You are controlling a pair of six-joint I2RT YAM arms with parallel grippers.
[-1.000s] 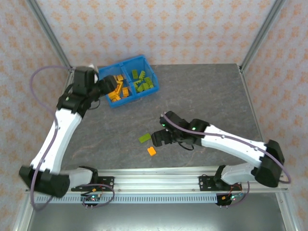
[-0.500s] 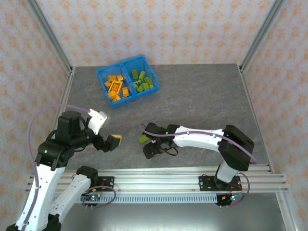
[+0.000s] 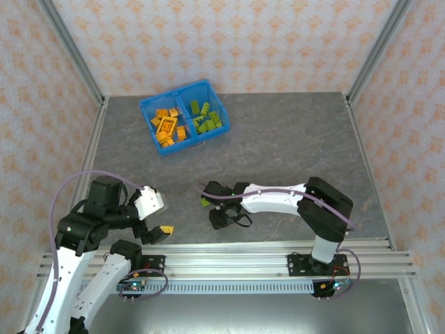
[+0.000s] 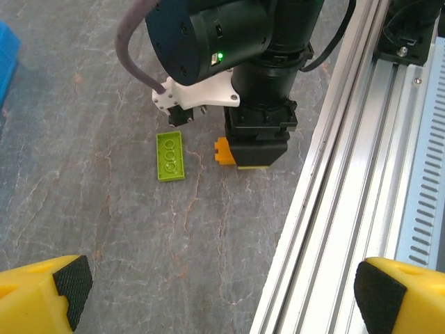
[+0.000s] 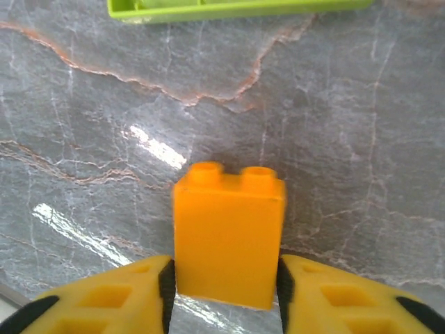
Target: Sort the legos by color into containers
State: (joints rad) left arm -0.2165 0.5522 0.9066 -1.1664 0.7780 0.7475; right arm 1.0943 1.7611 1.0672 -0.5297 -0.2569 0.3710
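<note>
Both arms have shifted since a second ago: my left arm [image 3: 76, 243], which was up at the blue bin [image 3: 174, 92], is now folded back at the near left corner, and my right arm [image 3: 278, 198] has lowered its gripper to the table [image 3: 292, 139]

From above, I see the grey marbled table bare over most of its right half. The bin sits at the far left, its two compartments side by side. A heap of orange bricks [image 3: 169, 129] lies in the left one and green bricks [image 3: 207, 118] in the right one

My left gripper [image 4: 219, 299] hangs above the near left of the table with its fingers spread wide and nothing between them. Its camera looks across at the other arm and at the aluminium rail [image 4: 361, 174] on the near edge

My right gripper [image 5: 226, 299] is down at the table near the middle of the near edge. Its yellow fingers have closed in on a single orange brick [image 5: 228, 236], with a pad against each side. That brick rests on the table with its two studs pointing away from the fingers

Just beyond it, apart from it, a flat green plate [image 4: 170, 156] lies on the table, well away from the bin
</note>
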